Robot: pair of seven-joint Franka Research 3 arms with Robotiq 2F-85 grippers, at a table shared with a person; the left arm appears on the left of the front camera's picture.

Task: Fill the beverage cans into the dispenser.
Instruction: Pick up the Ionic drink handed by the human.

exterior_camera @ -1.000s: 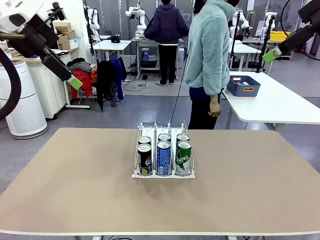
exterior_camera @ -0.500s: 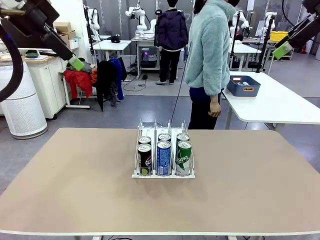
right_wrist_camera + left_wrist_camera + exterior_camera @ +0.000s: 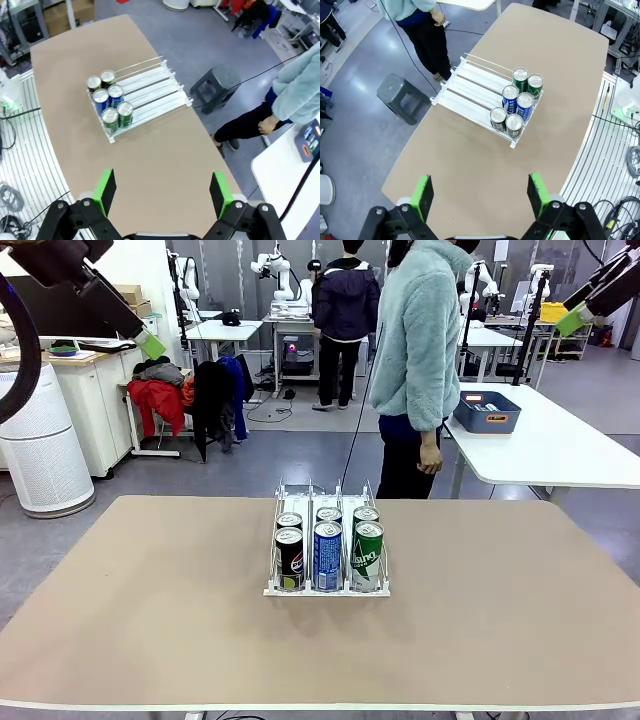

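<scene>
The white wire dispenser (image 3: 311,496) stands mid-table, its three lanes holding several beverage cans in two rows at the near end: black (image 3: 289,558), blue (image 3: 328,556) and green (image 3: 368,556) in front. High at the upper left hangs my left gripper (image 3: 150,343), open and empty; from its wrist view (image 3: 480,195) the cans (image 3: 517,102) sit far below in the dispenser (image 3: 467,90). My right gripper (image 3: 572,320) is high at the upper right, open and empty; its wrist view (image 3: 162,191) looks down on the cans (image 3: 109,100) and dispenser (image 3: 152,90).
A person in a pale teal fleece (image 3: 420,350) stands at the table's far edge, one hand (image 3: 430,460) hanging down. A grey stool (image 3: 402,97) stands beside the person. A white table (image 3: 560,455) at the right holds a blue-grey bin (image 3: 486,412).
Both arms have risen, the left gripper straight up, the right gripper up and outward toward the top right. The cans and the dispenser have not moved.
</scene>
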